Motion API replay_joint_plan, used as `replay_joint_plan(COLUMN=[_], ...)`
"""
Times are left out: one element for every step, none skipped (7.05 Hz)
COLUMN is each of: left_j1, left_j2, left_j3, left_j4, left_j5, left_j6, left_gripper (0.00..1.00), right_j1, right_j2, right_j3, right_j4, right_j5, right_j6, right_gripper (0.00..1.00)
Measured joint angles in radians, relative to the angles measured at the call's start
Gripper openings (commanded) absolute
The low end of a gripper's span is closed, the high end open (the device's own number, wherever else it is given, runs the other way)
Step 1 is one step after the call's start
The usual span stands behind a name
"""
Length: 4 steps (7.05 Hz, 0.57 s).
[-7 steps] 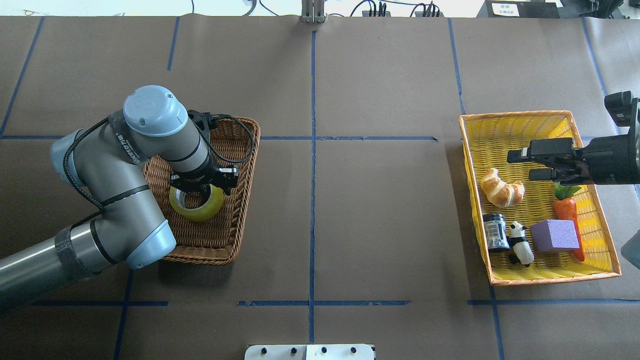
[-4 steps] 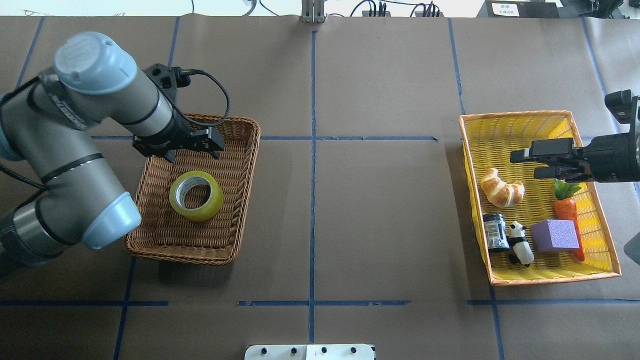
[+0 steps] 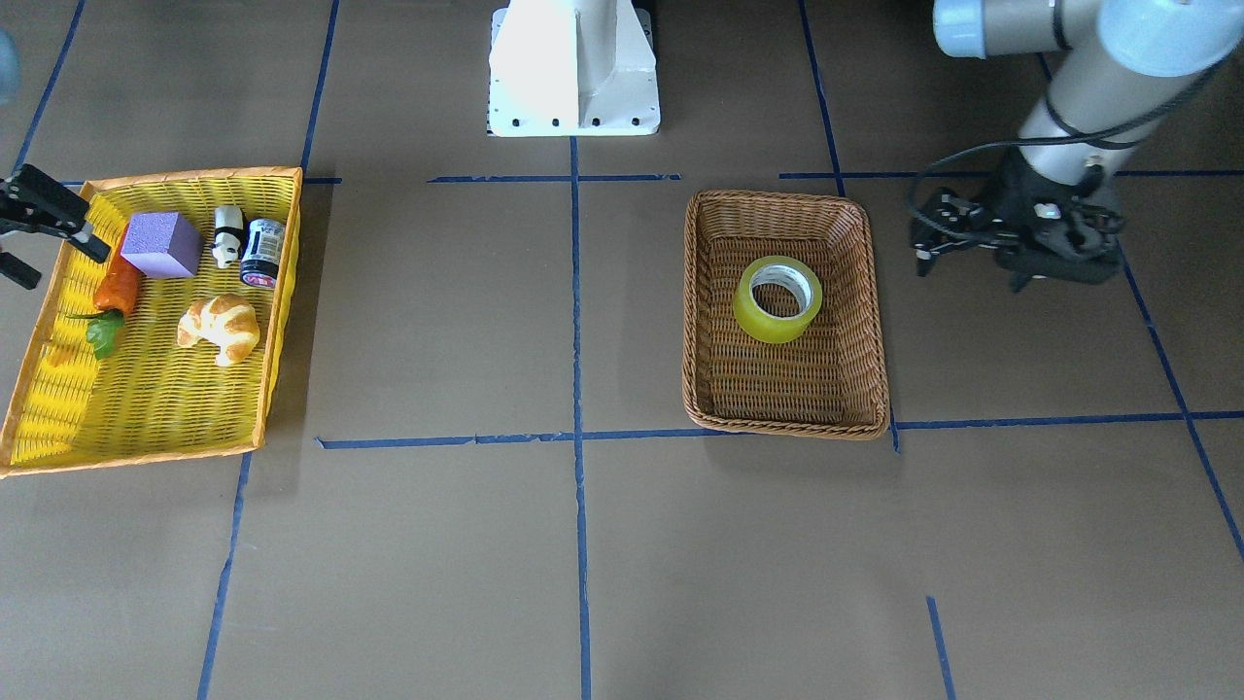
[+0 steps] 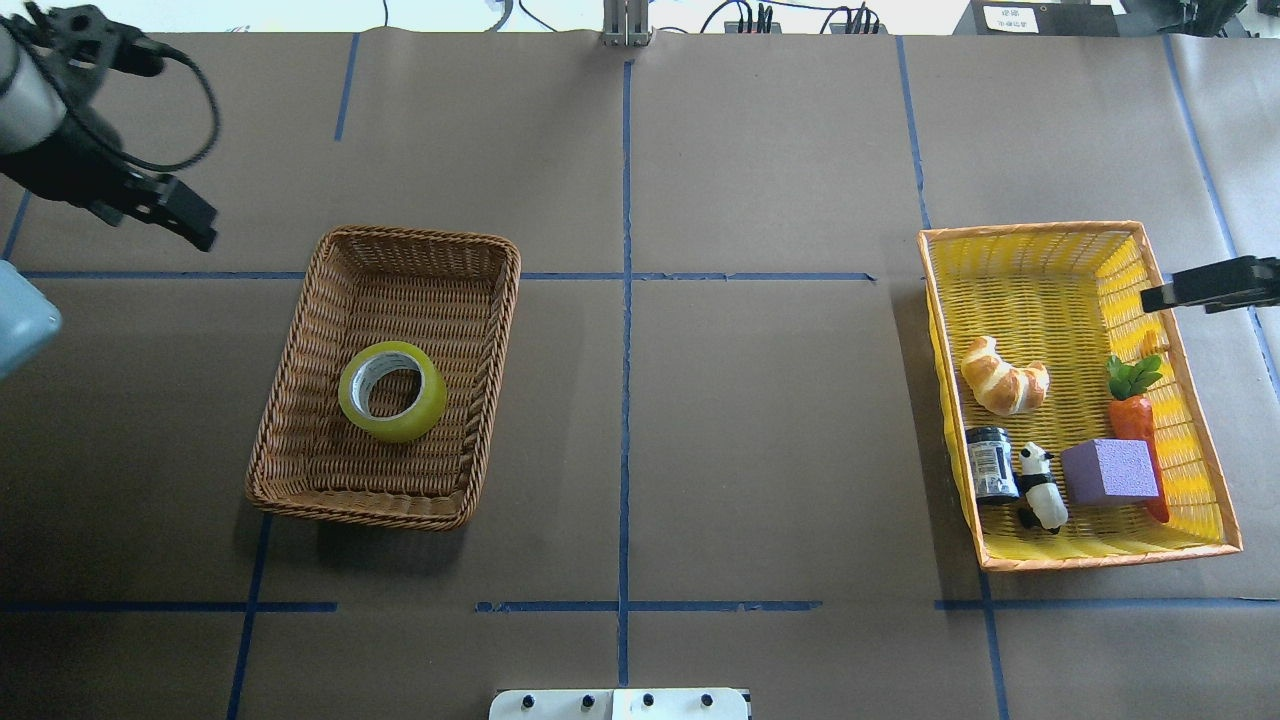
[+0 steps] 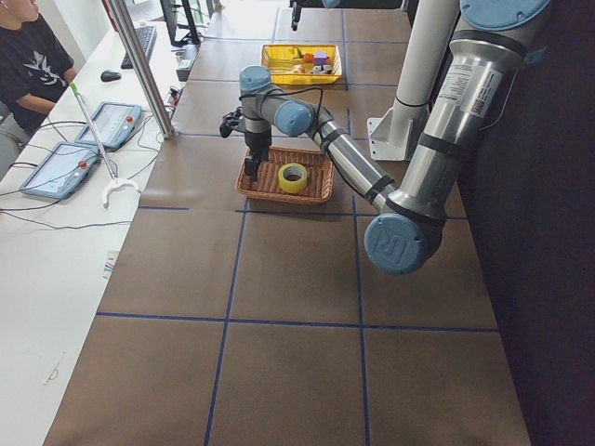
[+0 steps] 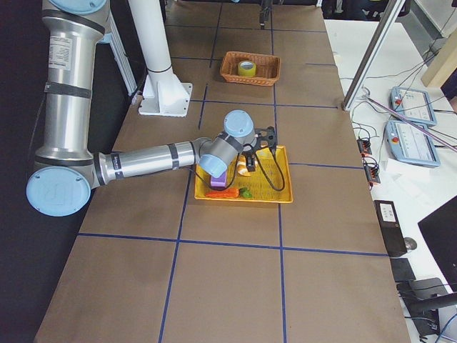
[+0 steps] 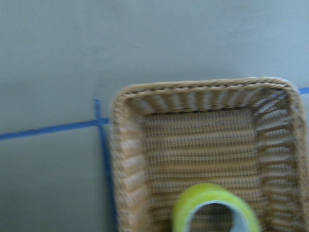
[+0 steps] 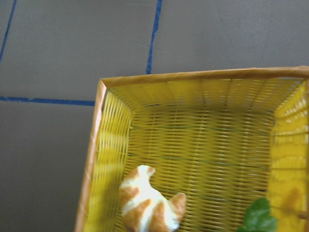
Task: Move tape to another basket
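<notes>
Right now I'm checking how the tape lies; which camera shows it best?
Overhead exterior: the tape lies flat, whole and sharp in the basket. Front-facing shows it smaller; left wrist blurs and crops it; both side views make it tiny; right wrist misses it.

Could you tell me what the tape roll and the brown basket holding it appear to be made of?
Tape: glossy translucent yellow plastic film, apparently on a pale card core. Basket: matte brown woven wicker, judging by its visible braided strands.

Silver arms point(image 5: 437, 139), pale-blue joint caps point(image 5: 395, 243)
</notes>
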Motion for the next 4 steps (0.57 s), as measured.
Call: replay_joint_plan(left_j1=[-0.103, -0.207, -0.319, -0.404], left_j2=[0.047, 0.071, 0.097, 0.142], left_j3=[0.05, 0.134, 0.234, 0.285], left_j4=[0.001, -0.001, -0.005, -0.007], left_j5=[-0.036, -0.07, -0.123, -0.169], left_j6=[0.179, 0.35, 0.513, 0.599], left_gripper=[1.0, 1.0, 1.0, 1.0], right_j1=[0.071, 0.131, 0.196, 0.251], right_j2=[-0.028, -0.045, -0.055, -0.047], right_j3=[-0.001, -0.003, -0.005, -0.007], right_j4=[-0.105, -0.198, -0.317, -0.452], right_j5=[0.031, 0.041, 0.043, 0.029], right_j6=[-0.193, -0.343, -0.489, -0.612], right_gripper=[1.0, 1.0, 1.0, 1.0])
